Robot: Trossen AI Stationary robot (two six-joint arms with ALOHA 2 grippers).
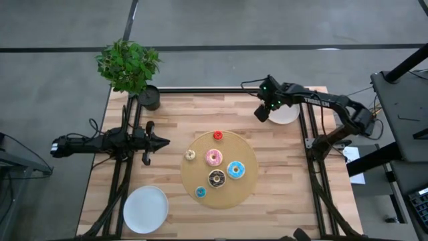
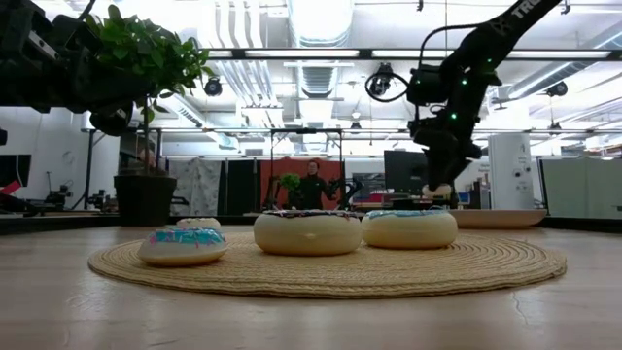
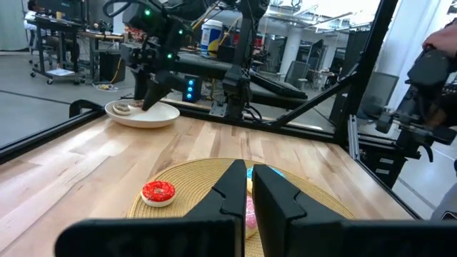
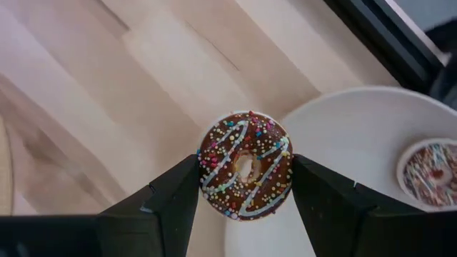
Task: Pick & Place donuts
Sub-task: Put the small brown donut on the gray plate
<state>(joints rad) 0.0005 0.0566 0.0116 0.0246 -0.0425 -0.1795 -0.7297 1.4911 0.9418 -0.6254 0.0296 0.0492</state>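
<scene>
My right fingers (image 4: 246, 187) grasp a brown donut (image 4: 245, 164) flat, hanging over the far-right plate's (image 4: 357, 135) left rim; its bare middle lies just right. Left fingers (image 1: 155, 141) clenched, idle at counter's left.

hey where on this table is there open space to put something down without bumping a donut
Bare wood lies between the round mat and the near white plate, and along the right edge past the mat. The mat is crowded with six donuts, such as the pink donut. The far plate holds one donut, and the right hand grips a chocolate donut at its rim.
</scene>
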